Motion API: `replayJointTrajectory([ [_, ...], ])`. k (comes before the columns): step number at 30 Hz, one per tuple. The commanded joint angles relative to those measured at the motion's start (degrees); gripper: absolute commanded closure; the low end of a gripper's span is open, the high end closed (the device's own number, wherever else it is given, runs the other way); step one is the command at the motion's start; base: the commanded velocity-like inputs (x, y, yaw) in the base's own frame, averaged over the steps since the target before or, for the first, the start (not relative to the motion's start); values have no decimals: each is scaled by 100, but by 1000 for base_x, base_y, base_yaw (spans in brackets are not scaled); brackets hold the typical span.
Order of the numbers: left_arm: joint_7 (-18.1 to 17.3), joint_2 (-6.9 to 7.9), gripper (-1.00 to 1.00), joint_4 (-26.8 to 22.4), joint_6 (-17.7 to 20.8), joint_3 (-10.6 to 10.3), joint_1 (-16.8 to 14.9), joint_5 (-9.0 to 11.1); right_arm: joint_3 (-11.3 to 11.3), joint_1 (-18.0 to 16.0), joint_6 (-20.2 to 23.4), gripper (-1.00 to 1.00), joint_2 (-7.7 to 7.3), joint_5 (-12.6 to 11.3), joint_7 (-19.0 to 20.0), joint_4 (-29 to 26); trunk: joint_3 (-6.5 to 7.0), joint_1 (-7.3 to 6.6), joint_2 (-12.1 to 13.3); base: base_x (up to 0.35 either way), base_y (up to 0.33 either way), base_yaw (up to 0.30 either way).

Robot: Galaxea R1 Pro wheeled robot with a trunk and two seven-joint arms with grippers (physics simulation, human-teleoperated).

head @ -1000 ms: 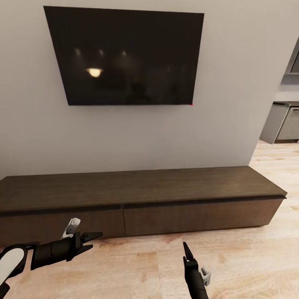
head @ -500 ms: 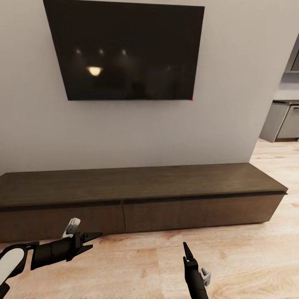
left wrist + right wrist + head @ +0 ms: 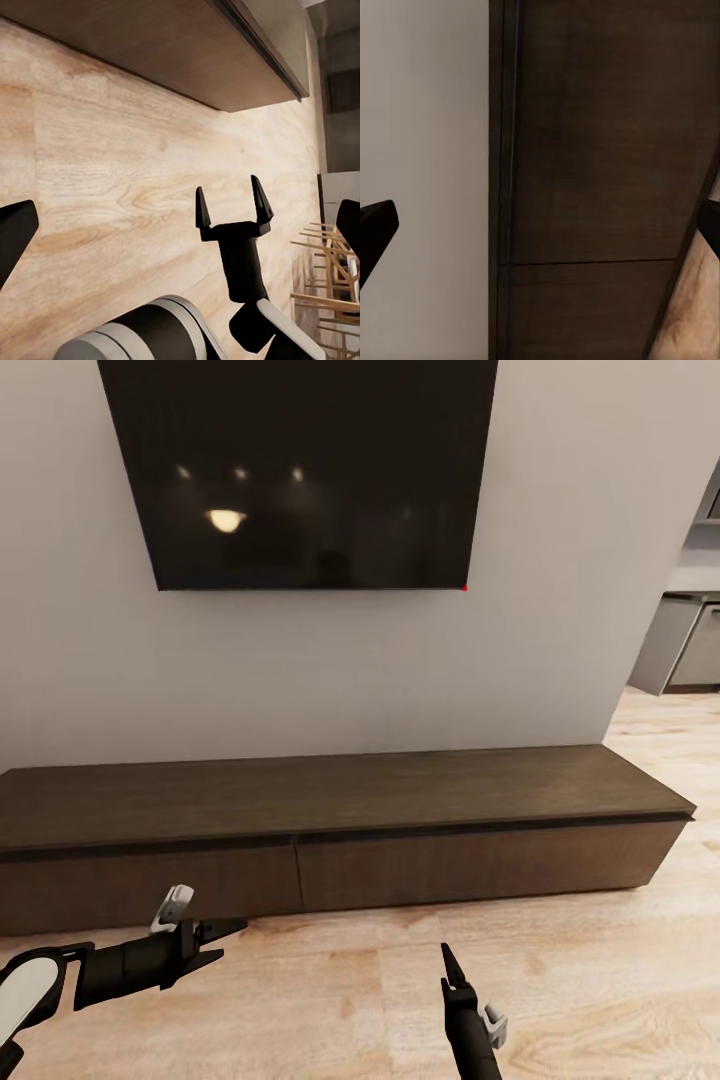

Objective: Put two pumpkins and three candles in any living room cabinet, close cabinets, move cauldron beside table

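Before a grey wall, the long dark-brown cabinet (image 3: 340, 830) spans the head view from 9 to 3 o'clock, its fronts shut, under a wall-mounted television (image 3: 300, 470). At 7 o'clock the left tool (image 3: 222, 938) is spread wide and empty; at 5 o'clock the right tool (image 3: 447, 965), wrist-viewed, also gapes empty over the plank floor (image 3: 330, 1000).

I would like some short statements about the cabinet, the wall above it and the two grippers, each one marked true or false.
1. The cabinet has both fronts closed. True.
2. A pumpkin sits on the cabinet top. False: nothing stands on the top.
3. A dark screen hangs on the wall above the cabinet. True.
4. The left gripper holds a candle. False: it is open and holds nothing.
5. The right gripper is open and empty above the wood floor. True.
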Motion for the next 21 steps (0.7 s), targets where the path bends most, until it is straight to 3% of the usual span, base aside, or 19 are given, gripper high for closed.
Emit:
replayJointTrajectory([
  [1, -13, 2, -100, 0, 9, -4, -4, -8, 28, -3, -38, -100, -2, -36, 16, 5, -5, -1, -2, 80, 0, 0],
  [11, -13, -5, -100, 10, 10, -40, 1, -8, 31, -31, -38, -100, -1, -40, 32, -11, -5, -1, -2, 154, 0, 0],
  [21, -13, -6, -100, 26, 8, -56, 3, -7, 32, -346, -27, -100, -10, -36, -45, -9, -5, -1, -2, 300, 0, 0],
])
